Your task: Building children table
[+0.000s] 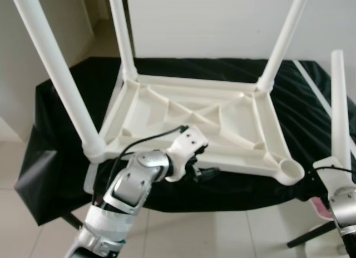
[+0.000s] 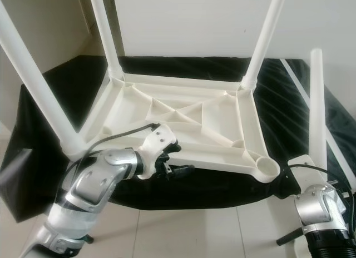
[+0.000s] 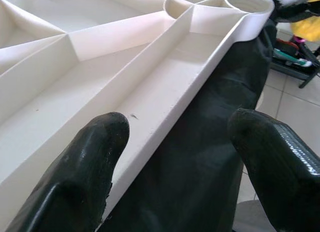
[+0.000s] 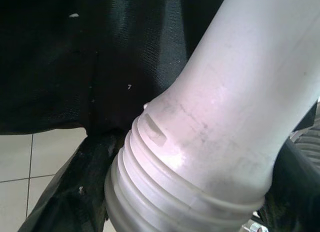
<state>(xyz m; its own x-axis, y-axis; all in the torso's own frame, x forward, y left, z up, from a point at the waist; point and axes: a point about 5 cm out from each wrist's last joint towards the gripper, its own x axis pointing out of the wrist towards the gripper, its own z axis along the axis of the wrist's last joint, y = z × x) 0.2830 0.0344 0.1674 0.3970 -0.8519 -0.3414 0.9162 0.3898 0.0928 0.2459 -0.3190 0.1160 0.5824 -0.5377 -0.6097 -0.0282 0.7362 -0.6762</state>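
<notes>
White plastic tabletop (image 1: 194,127) lies upside down on a black cloth (image 1: 67,158), so its corner sockets face up to take legs. Three legs (image 1: 53,69) already stand screwed in; one socket (image 1: 289,170), at the near right corner, is open. The left gripper (image 3: 175,137), fingers (image 3: 85,167) apart, straddles the near rim, seemingly to steady the top. The right gripper (image 1: 332,174) holds the fourth leg (image 1: 339,108) aslant just beside the table, its threaded end (image 4: 165,187) down, probably ready for that socket; its finger spread cannot be told.
</notes>
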